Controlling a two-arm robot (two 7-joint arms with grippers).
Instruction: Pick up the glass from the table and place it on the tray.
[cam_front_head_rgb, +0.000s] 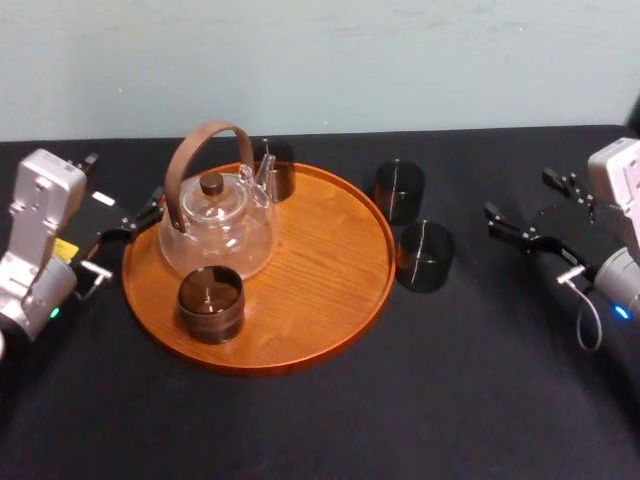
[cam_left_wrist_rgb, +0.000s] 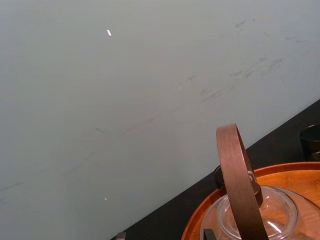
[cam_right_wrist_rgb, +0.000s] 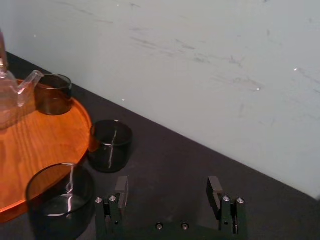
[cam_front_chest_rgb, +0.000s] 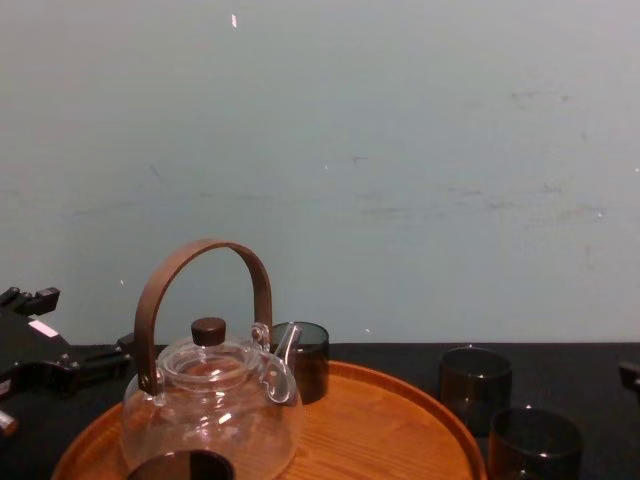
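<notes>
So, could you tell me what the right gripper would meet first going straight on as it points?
Probably nothing soon: the right gripper, open, points over bare table toward the wall; the nearer glass and farther glass sit beside its line.

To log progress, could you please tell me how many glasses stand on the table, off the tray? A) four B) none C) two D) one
C: a far glass and a near glass stand on the table, right of the tray.
</notes>
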